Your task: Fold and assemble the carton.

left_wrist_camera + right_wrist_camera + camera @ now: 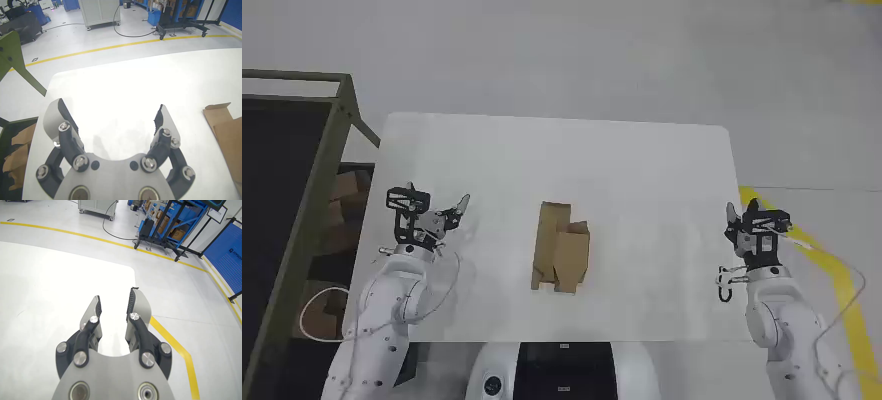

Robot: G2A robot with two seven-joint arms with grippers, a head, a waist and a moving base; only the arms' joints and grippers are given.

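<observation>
The left gripper point(111, 109) stands wide open with nothing between its fingers point(63, 113). It sits over bare table point(122, 79), well apart from the carton point(225, 123), out on the carton's left side. The right gripper point(115, 298) is also empty, its fingers point(132, 302) parted by a much narrower gap. It is about as far from the carton on the opposite side, at the very edge of the table point(47, 275).

From above, the two grippers, left point(447, 213) and right point(739, 218), flank the carton point(562, 245), which lies between them, roughly midway. It is a flat piece of brown cardboard, still unfolded, with a long narrow panel on the left gripper's side. A shorter, squarer piece overlaps that panel on the right gripper's side. Neither gripper touches it.

Beyond the left gripper, farther from the carton, a green frame point(337, 130) stands just off the table point(542, 150). Brown cardboard pieces point(17, 151) are heaped below it. Beyond the right gripper, on the floor past the table edge, runs a yellow line point(170, 344).
</observation>
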